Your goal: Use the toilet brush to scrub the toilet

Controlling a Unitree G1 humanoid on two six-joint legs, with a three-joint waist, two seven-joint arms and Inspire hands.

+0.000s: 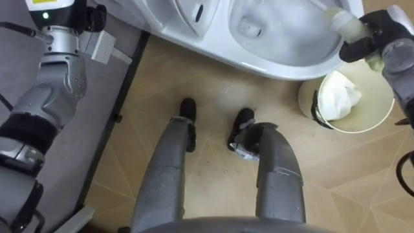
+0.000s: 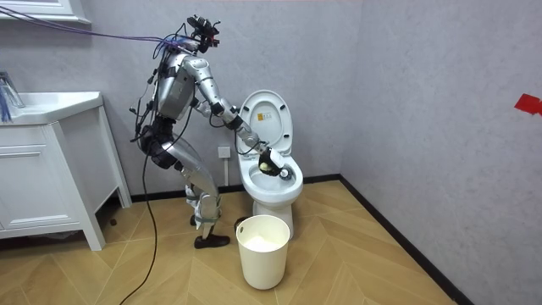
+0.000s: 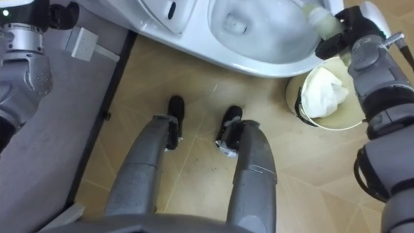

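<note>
Right hand (image 1: pixel 375 35) at the right edge of the toilet bowl (image 1: pixel 278 65), its dark fingers (image 1: pixel 358 48) clamped on the pale brush (image 1: pixel 346 26). The brush's long axis runs from the grasp up-left across the rim into the bowl; the head cannot be made out. The right forearm reaches over the waste bin (image 1: pixel 381 120) on the floor. The left hand (image 1: pixel 94 18) sits idle, well off the toilet's left side.

No readable text, numbers or signs; red patch (image 2: pixel 528 103) on wall (image 2: pixel 440 102) bears no legible print.
</note>
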